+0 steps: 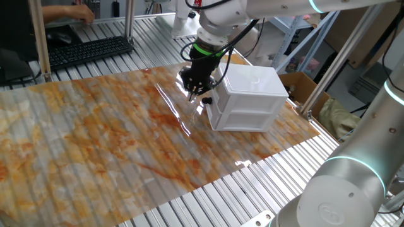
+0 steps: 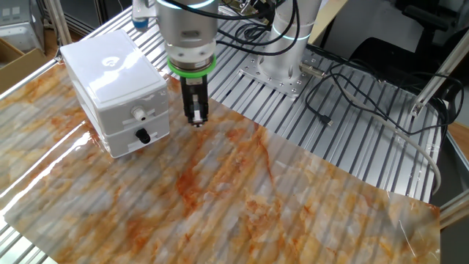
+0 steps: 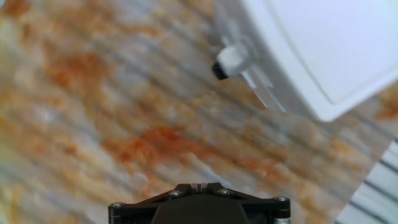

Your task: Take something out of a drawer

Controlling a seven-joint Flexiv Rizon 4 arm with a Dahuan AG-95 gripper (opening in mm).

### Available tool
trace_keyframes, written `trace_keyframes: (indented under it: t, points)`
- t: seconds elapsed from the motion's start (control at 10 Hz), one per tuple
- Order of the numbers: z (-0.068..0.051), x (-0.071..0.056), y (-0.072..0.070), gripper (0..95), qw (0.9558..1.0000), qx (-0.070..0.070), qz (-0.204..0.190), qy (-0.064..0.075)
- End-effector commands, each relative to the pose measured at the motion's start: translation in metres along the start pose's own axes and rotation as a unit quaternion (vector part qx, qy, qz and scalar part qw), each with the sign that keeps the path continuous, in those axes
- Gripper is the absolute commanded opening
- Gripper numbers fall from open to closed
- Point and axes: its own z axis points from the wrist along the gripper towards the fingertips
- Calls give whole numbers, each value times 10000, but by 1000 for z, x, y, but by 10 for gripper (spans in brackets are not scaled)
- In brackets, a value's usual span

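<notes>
The white two-drawer cabinet (image 2: 110,73) stands on the marbled orange mat, and it also shows in both fixed views (image 1: 252,82). Its top drawer (image 2: 121,117) is closed and has a white knob (image 2: 137,113). The lower drawer has a black knob (image 2: 143,136). My gripper (image 2: 196,117) hangs point-down just in front of the cabinet's knob side, close above the mat, fingers together and empty; it also shows in both fixed views (image 1: 197,96). In the hand view the gripper (image 3: 198,186) is at the bottom edge and a knob (image 3: 229,59) lies ahead, upper middle.
The mat (image 1: 95,139) lies on a slatted aluminium table. A keyboard (image 1: 88,50) sits at the back left and a cardboard box (image 1: 303,85) behind the cabinet. The arm's base (image 2: 282,66) and loose cables (image 2: 352,95) are beside the mat.
</notes>
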Motion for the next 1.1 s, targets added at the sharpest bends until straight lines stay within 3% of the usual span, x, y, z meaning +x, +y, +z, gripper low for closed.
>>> trace_keyframes:
  t: [0.1, 0.3, 0.8, 1.1]
  points:
    - [-3, -16, 5, 0, 9947, 13, 998, -241]
    - [-6, -29, 7, 0, 9914, 45, 1265, -331]
    - [-10, -59, 6, 0, 9806, 85, 1919, -383]
    - [-10, -74, 8, 0, 9732, 244, 2257, -365]
